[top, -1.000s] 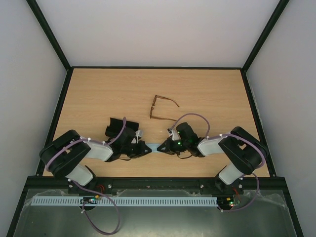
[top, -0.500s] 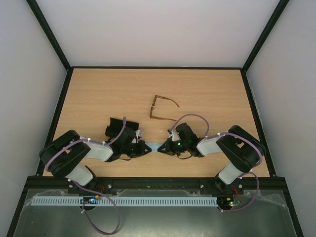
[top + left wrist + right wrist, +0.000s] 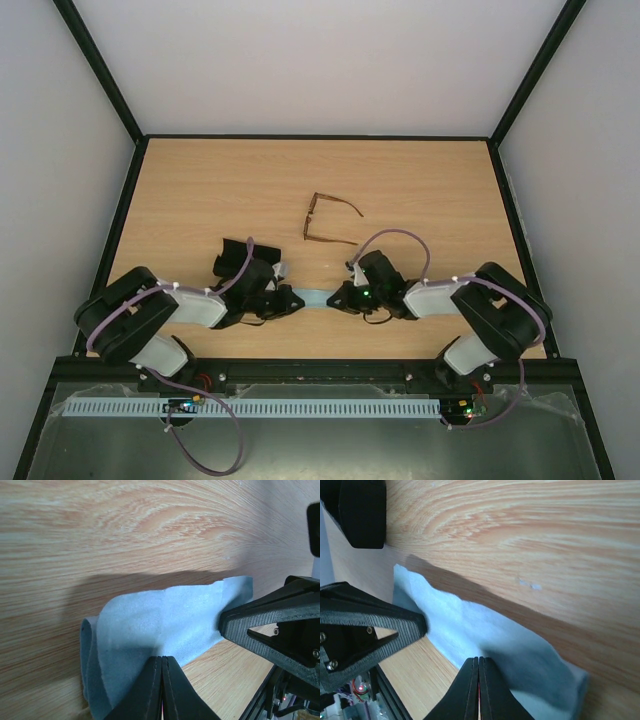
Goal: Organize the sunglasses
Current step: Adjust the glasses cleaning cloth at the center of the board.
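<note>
Two sets of fingers, both mine, are clenched on one cloth (image 3: 315, 298): my left fingers (image 3: 162, 666) pinch one edge of the light blue piece and my right fingers (image 3: 478, 666) pinch the opposite edge, tips pointing at each other, low over the near part of the bench (image 3: 200, 190). The cloth spans the short gap between them and throws a dark shadow on the wood along its far side. In my left wrist view it curls over in a fold at one end; in my right wrist view it runs in soft waves toward the other fingers. The sunglasses (image 3: 330, 220) lie on the bench further out, near the middle, apart from the cloth, thin brown frame to the left and both temple arms unfolded, reaching to the right
</note>
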